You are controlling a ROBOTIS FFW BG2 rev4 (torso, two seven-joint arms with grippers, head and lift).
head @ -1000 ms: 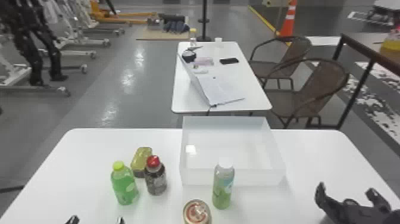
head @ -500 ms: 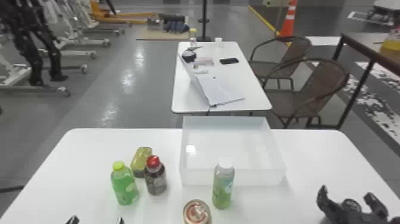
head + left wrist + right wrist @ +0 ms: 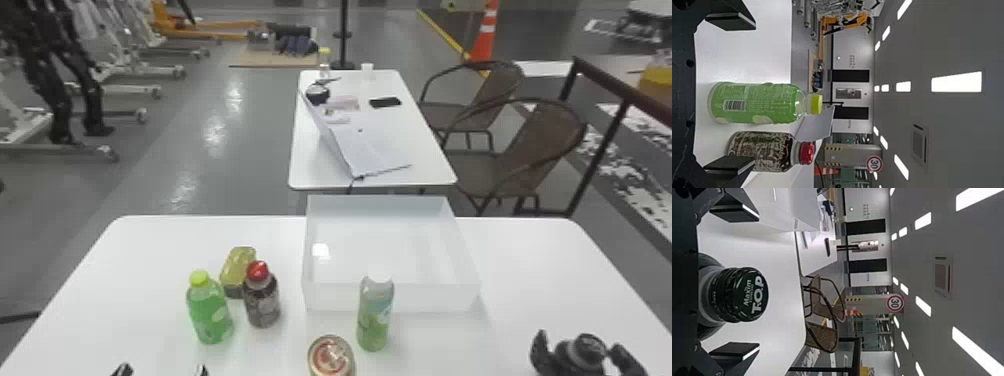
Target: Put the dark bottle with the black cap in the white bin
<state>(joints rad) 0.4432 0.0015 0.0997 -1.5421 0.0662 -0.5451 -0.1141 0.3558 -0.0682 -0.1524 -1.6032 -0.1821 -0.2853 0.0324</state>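
Right jaws, wide open and holding nothing, now sit lower astride the dark bottle (image 3: 744,294), seemingly grasp-ready; left jaws gape empty.

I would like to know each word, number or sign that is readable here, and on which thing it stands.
"Maxim": on the black cap of the dark bottle.
"T.O.P": same cap, larger letters.
"30": on the round sign in the background.
Too small or blurred: the tiny cap word, and print on the green bottle, red-capped bottle, white-capped bottle and can.
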